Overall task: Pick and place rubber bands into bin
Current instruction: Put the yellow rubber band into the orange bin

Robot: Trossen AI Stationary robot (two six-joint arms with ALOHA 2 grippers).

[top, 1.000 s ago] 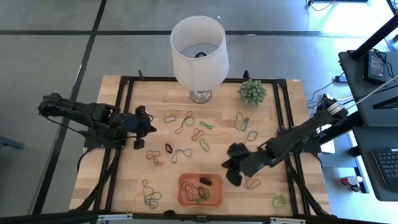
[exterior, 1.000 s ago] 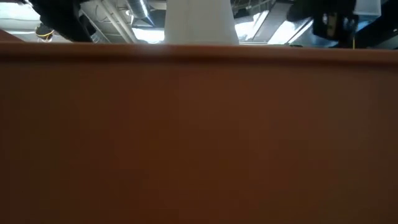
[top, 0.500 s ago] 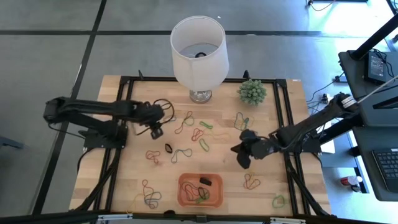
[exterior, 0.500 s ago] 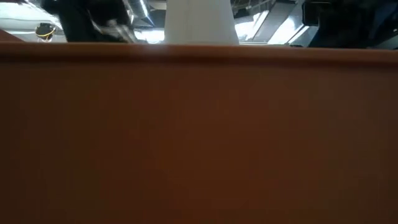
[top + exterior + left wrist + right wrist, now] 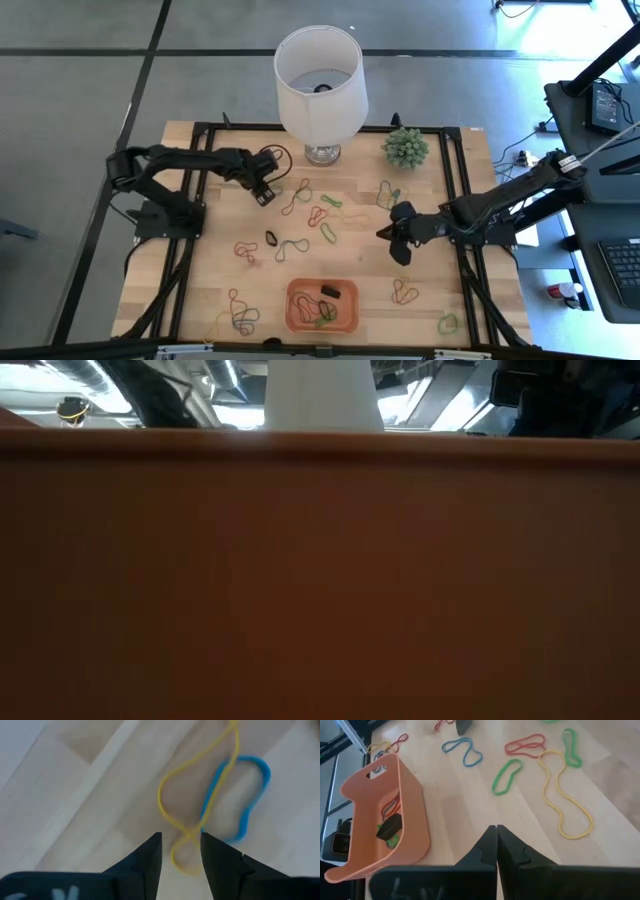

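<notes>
Since prev frame we see left gripper (image 5: 265, 194) swing to table's far side, fingers apart over yellow band (image 5: 192, 805) crossing blue band (image 5: 245, 802): pick step, next descend & close, then carry to bin (image 5: 297, 312); right gripper (image 5: 398, 240) shut, empty.

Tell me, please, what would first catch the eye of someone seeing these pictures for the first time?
Most striking are the colourful rubber bands strewn over the wooden table, with the orange bin near its front edge already holding a few. A tall white lampshade and a small green plant stand at the back. The left gripper hovers, open, over a yellow band crossing a blue one, while the right gripper is shut mid-table.
</notes>
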